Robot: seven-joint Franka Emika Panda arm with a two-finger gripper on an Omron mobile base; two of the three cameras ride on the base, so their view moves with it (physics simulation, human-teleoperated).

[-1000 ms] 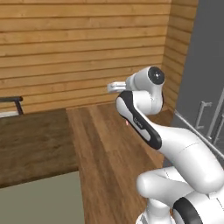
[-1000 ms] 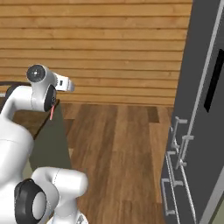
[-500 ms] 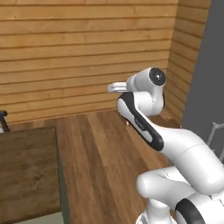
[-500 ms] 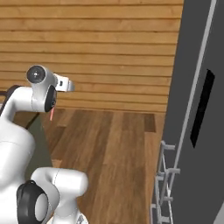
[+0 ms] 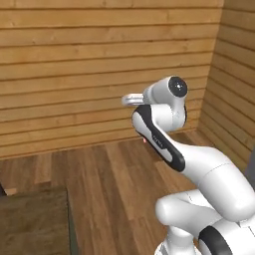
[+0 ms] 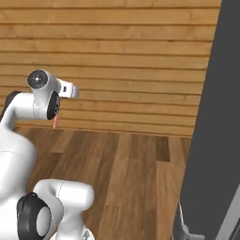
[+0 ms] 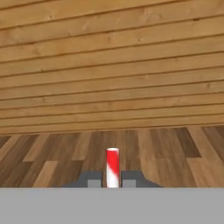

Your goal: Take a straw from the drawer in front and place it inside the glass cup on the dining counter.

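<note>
Hand view gives us the clearest look: the straw (image 7: 113, 168), striped red and white, stands upright between our two dark fingertips (image 7: 94, 180), which press against it from either side. So our gripper (image 7: 112, 181) is clamped on the straw, with the jaws nearly together around its thin shaft. Beyond the straw we see a brown plank floor (image 7: 166, 153) stretching away to a wall of horizontal wooden boards (image 7: 109, 65).

From the left base view, our white arm (image 5: 199, 174) rises from the lower right and bends over at its dark elbow joint, the hand pointing away from us toward the far wall. A small reddish tip of the straw (image 5: 145, 140) peeks out just below the wrist. At the lower left corner we see the near end of the dining counter (image 5: 30, 224), its dark wood-grain top over a green side; it lies well apart from our hand.

In the right base view, the arm stands at the left, and a short pink length of the straw (image 6: 55, 122) hangs down just beneath the wrist. A tall dark grey panel (image 6: 215, 131) fills the right side, near us. The wooden wall runs across the far side.
</note>
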